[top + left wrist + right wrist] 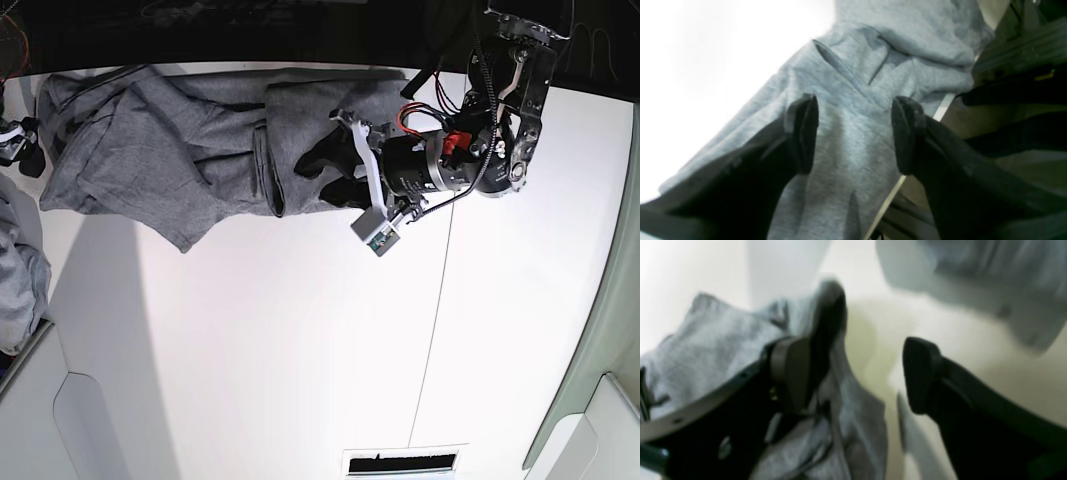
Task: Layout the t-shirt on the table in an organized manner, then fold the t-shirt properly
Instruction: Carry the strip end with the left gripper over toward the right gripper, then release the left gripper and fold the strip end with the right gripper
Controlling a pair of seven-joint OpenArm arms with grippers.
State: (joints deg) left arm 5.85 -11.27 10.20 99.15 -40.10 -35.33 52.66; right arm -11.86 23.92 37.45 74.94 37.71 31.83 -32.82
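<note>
the t-shirt (pixel 190 150) lies along the far edge of the counter (pixel 300 350), stretched sideways but not flat: its surface carries heavy folds, and one end is doubled over itself beneath the left gripper (pixel 335 170). a paler bundle of cloth (pixel 18 280) sits apart at the side of the base view, touching nothing of the task.

left gripper: released. in the left wrist view its fingers (pixel 803 133) stand wide apart over grey fabric, with no cloth pinched between them. the counter edge runs just beside the fabric there.

right gripper (pixel 860 373): released. in the right wrist view the jaws stand wide apart; the t-shirt lies bunched against one finger, and bare counter shows in the gap. this view is blurred, so contact with the fabric cannot be confirmed. in the base view the gripper sits at the opposite end of the garment.

step in hand, by judgement: layout. the garment is extended between both arms but not yet smoothed, and folding has not begun.

next move, by judgement: regrasp at the right gripper's end. take single layers at the hem or shoulders, and draw the garment away from the counter edge before flattening.
</note>
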